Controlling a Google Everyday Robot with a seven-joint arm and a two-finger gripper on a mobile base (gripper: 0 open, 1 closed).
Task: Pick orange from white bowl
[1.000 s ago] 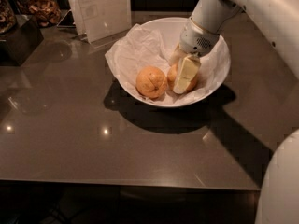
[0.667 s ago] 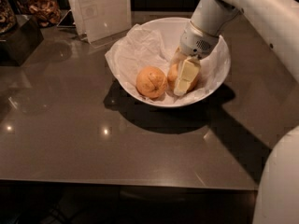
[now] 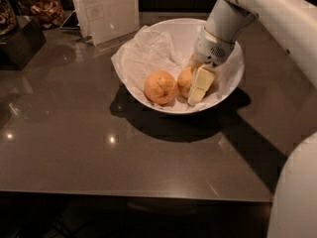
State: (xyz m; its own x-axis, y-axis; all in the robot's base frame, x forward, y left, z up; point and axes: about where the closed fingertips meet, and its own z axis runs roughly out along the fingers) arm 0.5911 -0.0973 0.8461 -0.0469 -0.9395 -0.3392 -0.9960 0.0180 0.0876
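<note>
The white bowl (image 3: 233,78) stands on the dark table, lined with crumpled white paper. Two oranges lie in its bottom. The left one (image 3: 160,87) lies free and shows faint dark marks on its skin. The right one, the orange (image 3: 184,81), is smooth and half hidden behind the gripper. My gripper (image 3: 198,86) reaches down into the bowl from the upper right and sits right against this orange, its cream part covering the fruit's right side. The orange rests low in the bowl.
A white paper bag or card (image 3: 106,9) stands behind the bowl to the left. A dark box (image 3: 20,43) and a jar of snacks (image 3: 42,6) are at the far left. My white arm (image 3: 277,14) crosses the upper right, and my base (image 3: 297,192) fills the lower right.
Almost nothing has changed. The gripper stays at the right orange in the bowl, and the wrist has shifted only slightly. Both oranges and the bowl have kept their places.
</note>
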